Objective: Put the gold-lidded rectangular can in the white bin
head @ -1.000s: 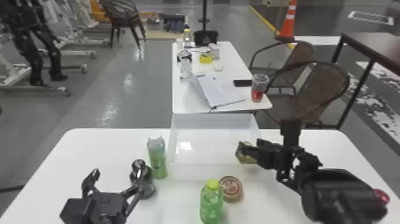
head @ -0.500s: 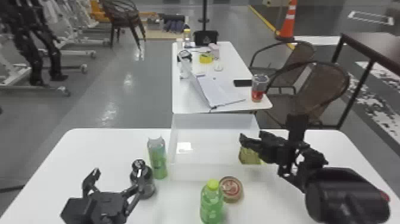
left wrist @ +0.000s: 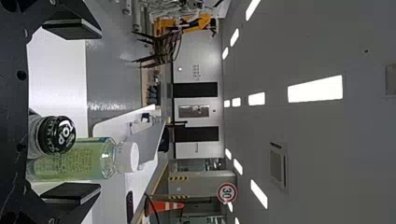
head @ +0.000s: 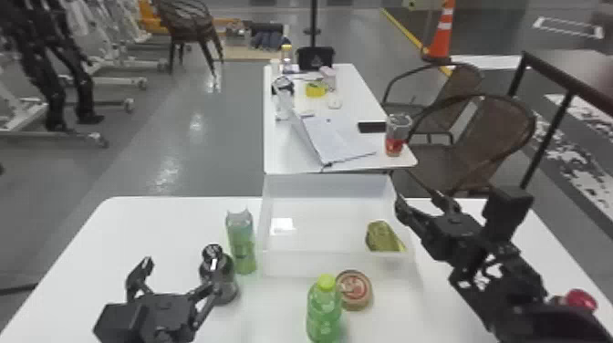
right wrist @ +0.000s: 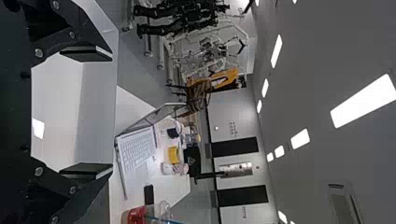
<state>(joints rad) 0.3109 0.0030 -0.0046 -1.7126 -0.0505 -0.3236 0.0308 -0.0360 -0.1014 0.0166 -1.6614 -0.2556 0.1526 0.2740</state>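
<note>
Clearly, the gold-lidded rectangular can (head: 384, 238) sits inside the white bin (head: 319, 265), in the corner by the near wall and the robot's right side, its gold surface showing above the rim. The right gripper (head: 422, 201) is open, its fingers (right wrist: 86, 53) wide apart, up by the bin's right wall and apart from the can.

The left gripper (head: 181, 272) is open too, at the left of the near table (head: 114, 237), with a black-capped bottle (head: 223, 279) just beside one finger. Next to that bottle, a green bottle with a white cap (head: 241, 244) stands near the bin's left wall. In front of the bin, a round tin (head: 355, 290) lies just beside a green bottle with a yellow-green cap (head: 324, 310). A red thing (head: 581, 300) shows beside the right arm. Beyond the bin, an open laptop (head: 335, 139) and a cup with red in it (head: 395, 137) are on the far table (head: 287, 157).
</note>
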